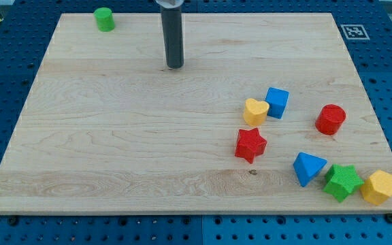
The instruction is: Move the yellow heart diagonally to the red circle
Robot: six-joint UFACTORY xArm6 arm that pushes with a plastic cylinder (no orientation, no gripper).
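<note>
The yellow heart [255,111] lies right of the board's middle, touching the blue cube [277,102] on its right. The red circle [331,119] stands further to the view's right, apart from both. My tip [174,66] rests on the board near the view's top centre, well to the upper left of the yellow heart and touching no block.
A red star [250,144] lies just below the heart. A blue triangle [308,167], a green star [341,182] and a yellow hexagon [380,187] sit along the bottom right. A green circle [104,19] stands at the top left. The wooden board [114,136] lies on a blue pegboard table.
</note>
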